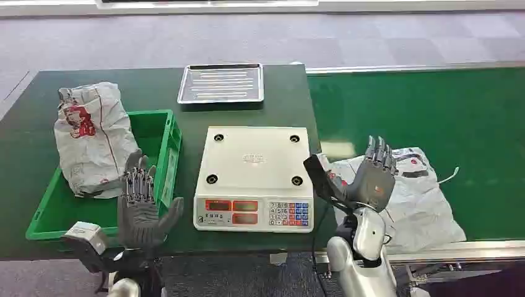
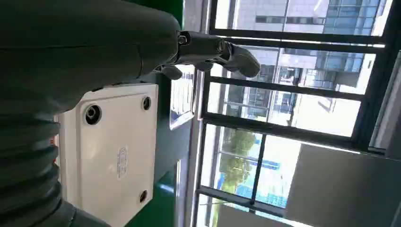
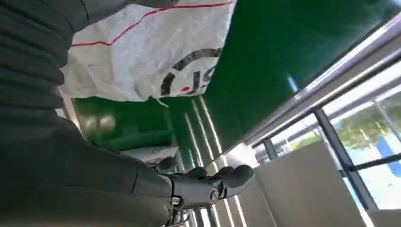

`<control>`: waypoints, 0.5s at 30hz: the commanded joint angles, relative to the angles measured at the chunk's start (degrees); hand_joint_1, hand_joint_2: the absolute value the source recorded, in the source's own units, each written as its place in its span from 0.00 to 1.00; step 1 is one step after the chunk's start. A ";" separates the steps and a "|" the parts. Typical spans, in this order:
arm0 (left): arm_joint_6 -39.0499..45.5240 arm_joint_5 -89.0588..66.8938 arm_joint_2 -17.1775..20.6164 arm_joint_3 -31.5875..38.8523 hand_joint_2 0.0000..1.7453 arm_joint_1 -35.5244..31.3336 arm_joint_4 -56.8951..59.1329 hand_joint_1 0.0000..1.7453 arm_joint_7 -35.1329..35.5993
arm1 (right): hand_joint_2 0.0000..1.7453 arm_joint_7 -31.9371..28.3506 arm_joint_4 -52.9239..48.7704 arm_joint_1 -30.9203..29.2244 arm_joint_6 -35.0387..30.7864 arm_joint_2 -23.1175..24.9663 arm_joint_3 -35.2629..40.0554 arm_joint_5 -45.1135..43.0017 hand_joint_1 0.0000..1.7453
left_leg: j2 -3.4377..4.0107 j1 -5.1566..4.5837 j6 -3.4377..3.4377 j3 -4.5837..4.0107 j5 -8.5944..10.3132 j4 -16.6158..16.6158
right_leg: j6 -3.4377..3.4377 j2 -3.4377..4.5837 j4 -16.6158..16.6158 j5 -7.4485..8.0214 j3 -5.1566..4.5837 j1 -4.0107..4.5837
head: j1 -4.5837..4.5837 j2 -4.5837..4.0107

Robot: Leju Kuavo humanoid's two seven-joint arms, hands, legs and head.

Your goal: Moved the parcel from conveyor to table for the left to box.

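A white plastic parcel [image 1: 415,192] with red and black print lies flat on the green conveyor [image 1: 433,111], at its near edge; the right wrist view shows the parcel [image 3: 151,52] close up. My right hand [image 1: 371,176] is raised open just above the parcel's left part, fingers up and apart, holding nothing. Another white parcel [image 1: 93,136] with a red print leans over the far left corner of the green box [image 1: 151,133]. My left hand [image 1: 142,207] is open in front of the box's near right corner, empty. Its thumb [image 2: 222,49] shows in the left wrist view.
A white weighing scale [image 1: 254,176] with a red display sits on the dark green table [image 1: 155,83] between my hands. A metal tray [image 1: 221,83] lies behind it. The conveyor's metal rail [image 1: 433,250] runs along the near edge.
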 commanded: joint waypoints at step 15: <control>1.16 -0.73 0.52 1.01 1.00 -3.86 5.22 0.00 0.07 | 1.00 3.10 18.57 -6.77 25.20 -5.13 3.56 -2.39 0.00 | -0.02 0.02 0.05 0.13 0.05 -0.11 | -0.01 -0.15 -0.11 0.02 0.18 0.00 | 0.00 0.00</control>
